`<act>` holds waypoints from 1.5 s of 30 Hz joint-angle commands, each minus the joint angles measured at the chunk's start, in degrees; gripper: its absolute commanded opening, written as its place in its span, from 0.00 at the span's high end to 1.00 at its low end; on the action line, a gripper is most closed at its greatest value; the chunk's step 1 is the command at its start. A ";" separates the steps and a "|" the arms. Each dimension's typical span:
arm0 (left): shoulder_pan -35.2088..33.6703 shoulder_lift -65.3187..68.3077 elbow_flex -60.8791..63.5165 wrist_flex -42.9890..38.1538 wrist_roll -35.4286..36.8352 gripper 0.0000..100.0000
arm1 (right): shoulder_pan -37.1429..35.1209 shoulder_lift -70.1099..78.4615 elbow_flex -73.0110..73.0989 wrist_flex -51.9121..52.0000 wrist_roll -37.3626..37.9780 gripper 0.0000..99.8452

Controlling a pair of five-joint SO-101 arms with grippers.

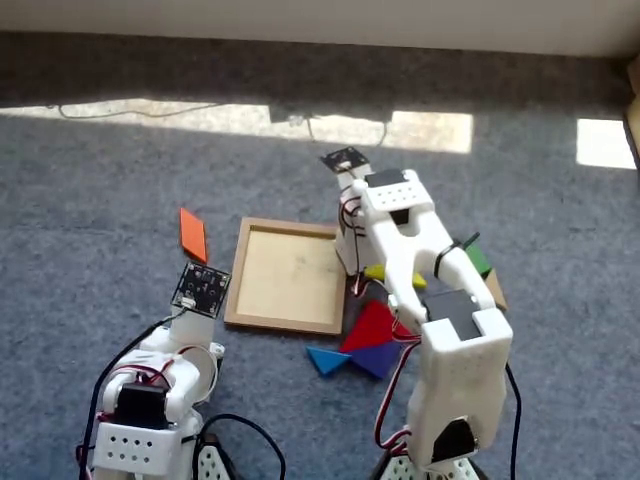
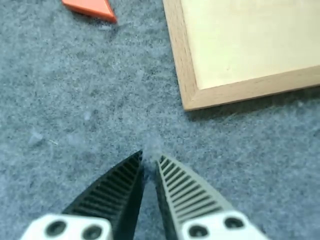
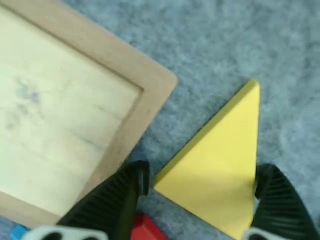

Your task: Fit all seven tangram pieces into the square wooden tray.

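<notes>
Where the grey carpet [image 1: 90, 190] runs toward its left edge, we log the orange parallelogram [image 1: 192, 235] [image 2: 90, 9], flat on the pile and just left of the tray's far-left corner. Nearer the carpet's near edge stands the left arm [image 1: 160, 385]. In its wrist view the left gripper [image 2: 150, 159] hangs over bare carpet off the tray's near-left corner, jaws drawn together to a thin slit and gripping nothing.

Mid-carpet lies the square wooden tray [image 1: 283, 322] [image 2: 175, 55] [image 3: 145, 95], flat, pale floor showing. Every piece we count lies outside it.

Off the tray's near-right corner is a cluster:
- blue triangle [image 1: 326, 360] [image 3: 19, 231], closest to the near edge
- red triangle [image 1: 372, 325] [image 3: 145, 227], just beside the tray's right rim
- purple piece [image 1: 380, 357], touching the red one on its near side

The right arm [image 1: 440, 300] stretches over this cluster. Beneath it sits the yellow triangle [image 1: 376, 272] [image 3: 220, 160], beside the tray's right rim but apart from it. The right gripper [image 3: 202, 177] is spread wide, one finger on each side of the yellow triangle. We cannot tell whether either finger touches it.

Farther toward the carpet's right edge, partly hidden by the arm, are a green piece [image 1: 478, 260] and a tan piece [image 1: 495, 290], close together.
</notes>
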 commanded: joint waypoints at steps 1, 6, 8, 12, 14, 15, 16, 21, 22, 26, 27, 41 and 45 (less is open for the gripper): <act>0.75 -1.19 1.19 -0.09 0.53 0.99 | 3.12 0.31 -3.03 1.10 0.44 0.69; 0.75 -1.19 1.19 -0.09 0.53 0.99 | 4.79 0.22 -3.21 2.15 0.44 0.77; 0.75 -1.19 1.19 -0.09 0.53 0.99 | 4.88 0.22 -3.21 2.15 0.44 0.80; 0.75 -1.19 1.19 -0.09 0.53 0.99 | 4.79 0.13 -3.21 2.33 0.44 0.80; 0.75 -1.19 1.19 -0.09 0.53 0.99 | 4.88 0.13 -3.21 2.59 0.44 0.80; 0.75 -1.19 1.19 -0.09 0.53 0.99 | 4.88 0.13 -3.30 3.38 0.44 0.80; 0.75 -1.19 1.19 -0.09 0.53 0.99 | 4.88 0.13 -3.30 4.00 0.44 0.80; 0.75 -1.19 1.19 -0.09 0.53 0.99 | 4.44 0.04 -3.38 6.73 0.44 0.65; 0.75 -1.19 1.19 -0.09 0.53 0.99 | 4.35 -0.04 -3.65 7.96 0.44 0.62; 0.75 -1.19 1.19 -0.09 0.53 0.99 | 4.35 -3.82 -6.37 11.12 2.64 0.60; 0.75 -1.19 1.19 -0.09 0.53 0.99 | 4.35 -4.97 -5.85 11.12 3.78 0.60; 0.75 -1.19 1.19 -0.09 0.53 0.99 | 4.53 -7.78 5.23 5.05 11.69 0.66; 0.75 -1.19 1.19 -0.09 0.53 0.99 | 5.32 -7.78 5.49 5.23 12.84 0.66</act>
